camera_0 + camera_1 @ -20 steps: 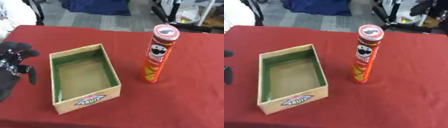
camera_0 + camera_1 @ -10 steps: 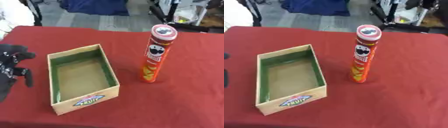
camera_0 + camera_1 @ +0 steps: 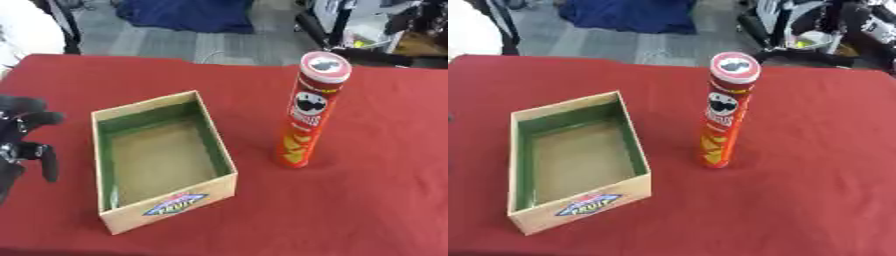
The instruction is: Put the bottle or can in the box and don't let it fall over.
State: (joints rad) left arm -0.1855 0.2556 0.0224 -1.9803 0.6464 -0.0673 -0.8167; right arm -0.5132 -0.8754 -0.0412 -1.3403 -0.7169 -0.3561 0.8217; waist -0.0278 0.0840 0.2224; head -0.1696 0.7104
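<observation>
The task had not really begun: the tall red can [image 3: 306,112] stood upright on the red desk [image 3: 367,200], just beside the open wooden box [image 3: 162,160] but apart from it, and nothing lay inside the box. The left robot hand [image 3: 22,142] hung at the left edge, near the box, its fingers curled and grasping nothing; the right robot hand was at the top right, beyond the desk. The next move, as I judged it, called for a grasp low on the can, since so narrow and tall a thing would tip easily when set down.
</observation>
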